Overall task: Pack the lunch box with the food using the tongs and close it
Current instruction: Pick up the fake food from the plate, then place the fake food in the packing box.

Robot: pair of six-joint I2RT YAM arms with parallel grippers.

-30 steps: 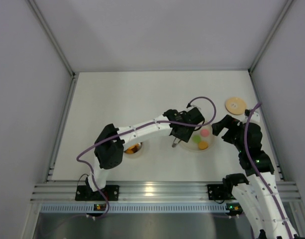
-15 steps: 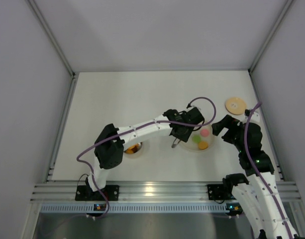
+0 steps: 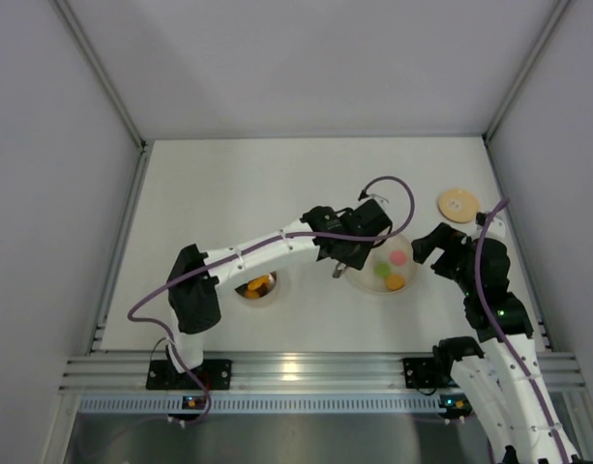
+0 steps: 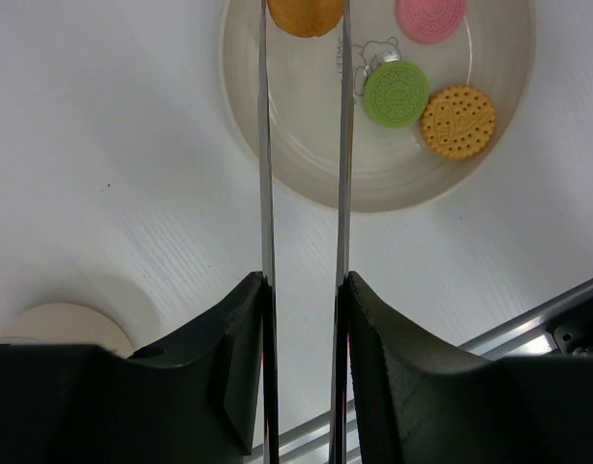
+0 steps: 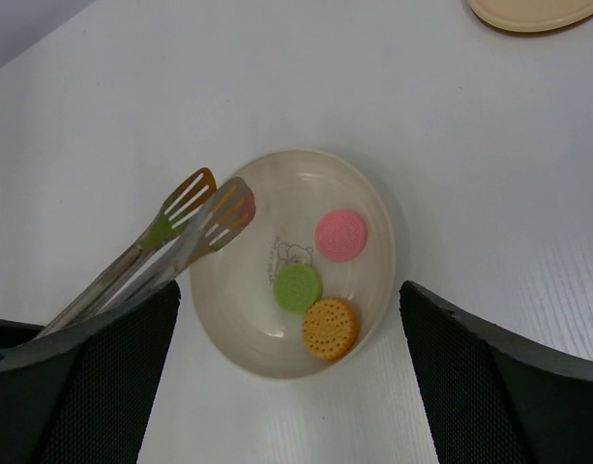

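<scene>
Left pincer [image 4: 304, 288]: pressed onto the tongs [image 5: 204, 227], one thin arm against each finger, held above the near-left rim of the plate [image 5: 277, 179].
Tongs: slotted tips were close together over the plate's left edge, with an orange-brown biscuit [image 4: 304, 12] between them, lifted off the plate.
Right pincer [image 3: 431, 249]: spread wide and holding nothing, hanging above the plate's right side with a finger either side of it in the wrist view.
Plate: pale and round, on the counter [image 3: 228, 193] right of centre.
Food on the plate: a pink biscuit [image 5: 340, 235], a green biscuit [image 5: 297, 287] and an orange biscuit [image 5: 329, 329] lay close together on its right half.
Lunch box [image 3: 273, 296]: stood uncovered left of the plate, partly under the left arm, with something orange inside.
Lid [image 3: 458, 204]: lay flat at the far right of the counter, well apart from the lunch box.
</scene>
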